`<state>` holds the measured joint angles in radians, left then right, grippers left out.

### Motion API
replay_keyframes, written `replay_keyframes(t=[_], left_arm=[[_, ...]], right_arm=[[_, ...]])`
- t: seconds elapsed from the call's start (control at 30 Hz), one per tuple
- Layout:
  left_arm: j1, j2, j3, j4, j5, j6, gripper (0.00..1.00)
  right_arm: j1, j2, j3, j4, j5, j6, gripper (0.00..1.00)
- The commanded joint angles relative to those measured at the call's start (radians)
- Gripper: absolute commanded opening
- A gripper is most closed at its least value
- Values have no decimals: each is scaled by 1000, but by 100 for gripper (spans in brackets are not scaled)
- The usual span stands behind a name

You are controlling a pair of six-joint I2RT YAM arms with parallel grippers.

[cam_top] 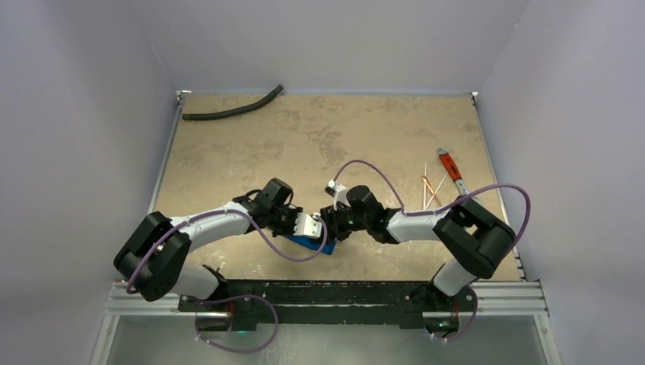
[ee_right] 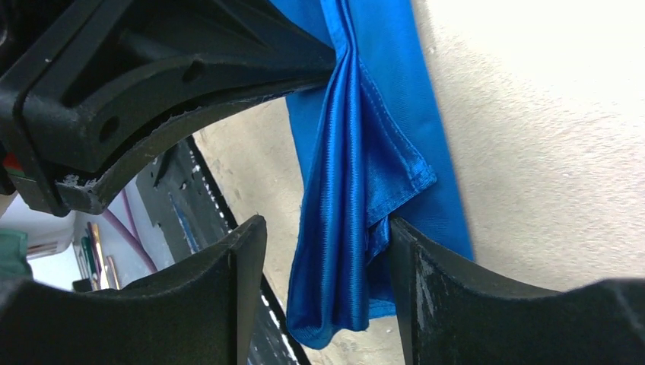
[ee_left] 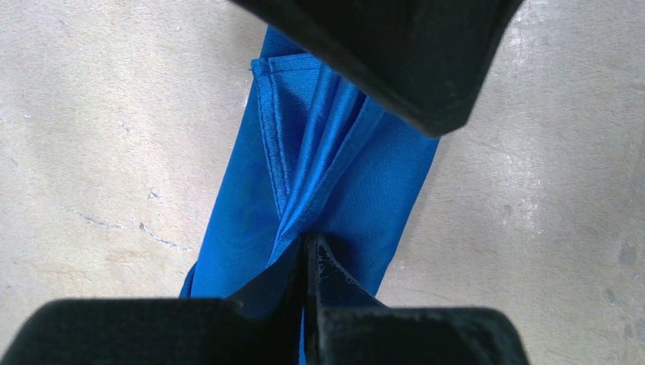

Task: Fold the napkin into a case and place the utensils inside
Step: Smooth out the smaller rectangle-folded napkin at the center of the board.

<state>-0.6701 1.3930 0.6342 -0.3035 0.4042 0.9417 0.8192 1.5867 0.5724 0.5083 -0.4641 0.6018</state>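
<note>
Desk [cam_top: 304,137] near its front edge bore the blue napkin [ee_left: 342,190], pinched tight by the left gripper [ee_left: 310,251]; the right gripper [ee_right: 325,224] straddled its folds, fingers apart.

Satiny blue cloth napkin [ee_left: 357,175], mottled matt table [ee_left: 91,152]

A black curved hose [cam_top: 232,109] is seen on the tabletop [cam_top: 319,137] far beyond the left gripper [cam_top: 325,230], a red-handled wrench [cam_top: 450,169] well right of the right gripper [cam_top: 335,222].

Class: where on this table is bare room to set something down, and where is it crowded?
Bare: the far middle, between the black curved hose and the red-handled wrench. Crowded: near centre, around the blue cloth napkin.
</note>
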Motion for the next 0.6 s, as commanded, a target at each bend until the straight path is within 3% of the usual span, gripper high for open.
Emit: replay_keyframes(t=[0.0,0.23,0.37,0.57], left_arm=[[3,-12,-16,-1,5,-14,0],[3,-11,-15,5,7,-15,0],[2,-12,-13,4,9,-14,0],[3,-18,11,-31,13,-16,0]], right_arm=[[15,15,13,41,-37,17,60],[17,38,34,46,-42,6,49],[17,72,50,52,-27,-5,30],[18,74,51,52,9,-21,11]])
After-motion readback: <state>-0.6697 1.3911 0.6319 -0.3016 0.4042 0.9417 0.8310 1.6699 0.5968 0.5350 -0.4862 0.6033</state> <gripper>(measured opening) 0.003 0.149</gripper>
